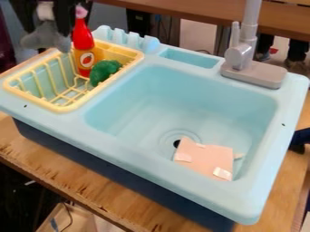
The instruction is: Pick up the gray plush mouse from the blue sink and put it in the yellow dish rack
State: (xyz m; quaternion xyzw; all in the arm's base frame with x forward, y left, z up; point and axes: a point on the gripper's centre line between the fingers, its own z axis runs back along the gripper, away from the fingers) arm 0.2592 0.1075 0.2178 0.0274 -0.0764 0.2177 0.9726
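While the gripper (45, 19) hangs at the upper left, its jaws are closed on a gray plush toy (46, 39), whose paler upper part sits between them. The toy's wider body hangs below the jaws, spreading to both sides, above the far left edge of the sink unit (154, 170).

Below and to the right, a yellow dish rack (59, 108) sits along the unit's left end. Against its far side, a red bottle (84, 37) with an orange label stands upright in the rack, just right of the toy in the view. A green, bumpy toy (104, 71) lies beside the bottle's base, toward the rack's right side.

Next comes the light blue basin (151, 97), with a dark drain hole (176, 143) in its floor. Close to that hole, a flat pink piece (205, 158) with whitish patches lies near the basin's near right corner, a pale tip jutting from behind its right side. Beyond the basin is a shallow recess (189, 59), and right of it a gray faucet (253, 74) stands at the unit's far edge, toward the far right corner.
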